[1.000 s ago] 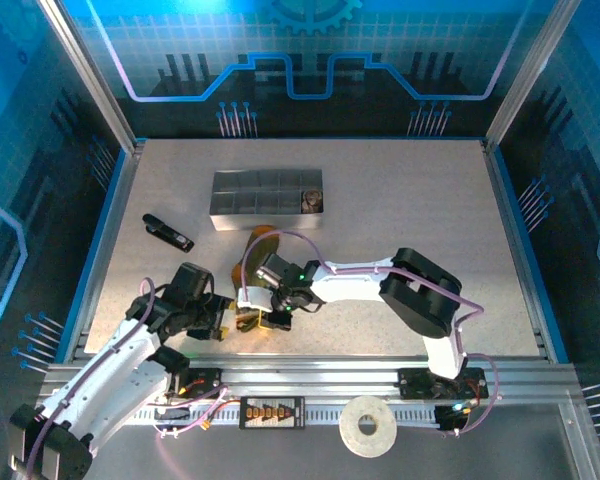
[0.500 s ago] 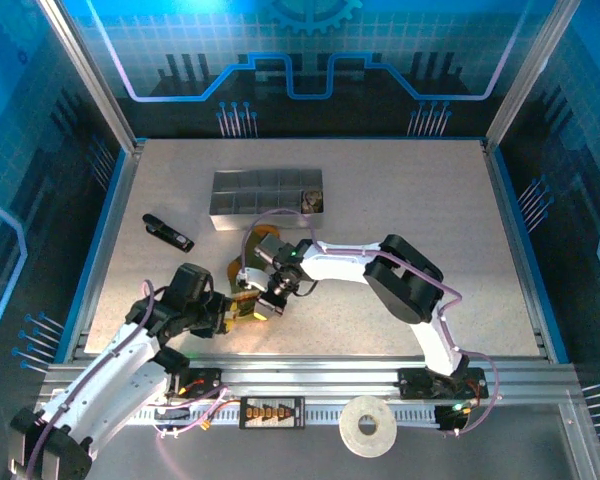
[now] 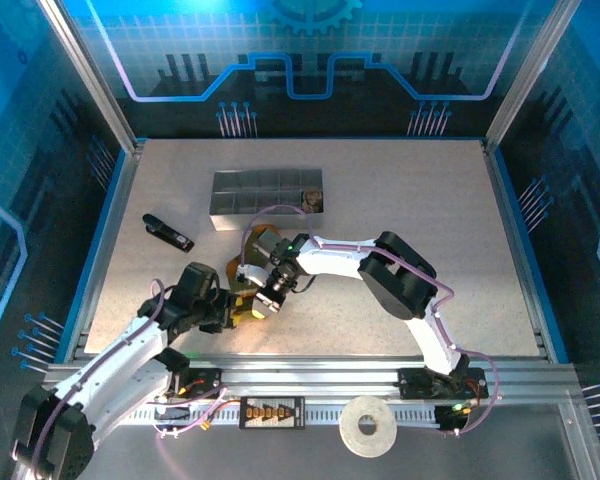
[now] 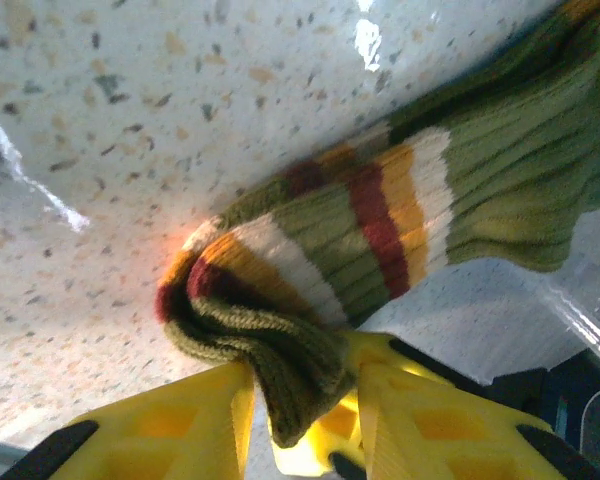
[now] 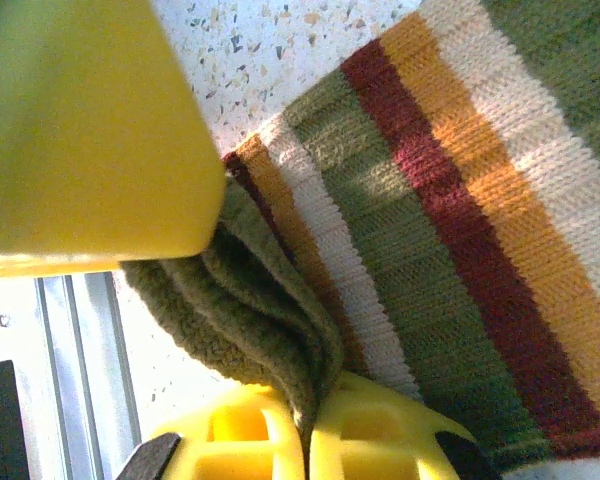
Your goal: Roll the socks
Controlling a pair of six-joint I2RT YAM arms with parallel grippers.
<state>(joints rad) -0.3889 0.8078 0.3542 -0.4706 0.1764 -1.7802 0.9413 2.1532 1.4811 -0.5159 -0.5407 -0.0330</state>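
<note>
The olive green sock [image 4: 400,210], with orange, white and dark red stripes, lies on the speckled table near its front edge. In the top view the sock [image 3: 238,275] sits between both grippers. My left gripper [image 4: 305,400] is closing on the sock's folded olive cuff. My right gripper [image 5: 308,440] pinches the same cuff from the other side. The yellow block at the upper left of the right wrist view is a left finger [image 5: 80,130]. From above, the left gripper [image 3: 236,312] and right gripper [image 3: 261,304] nearly touch. A brownish bundle [image 3: 312,200], apparently the beige-brown sock, lies in the tray.
The grey divided tray [image 3: 250,190] stands behind the sock at the table's middle. A black elongated object [image 3: 168,232] lies at the left. A white tape roll [image 3: 368,427] rests on the front rail. The table's right half is free.
The right gripper has carried the sock cuff slightly back. The left gripper has moved right to meet it and is now closing on the cuff.
</note>
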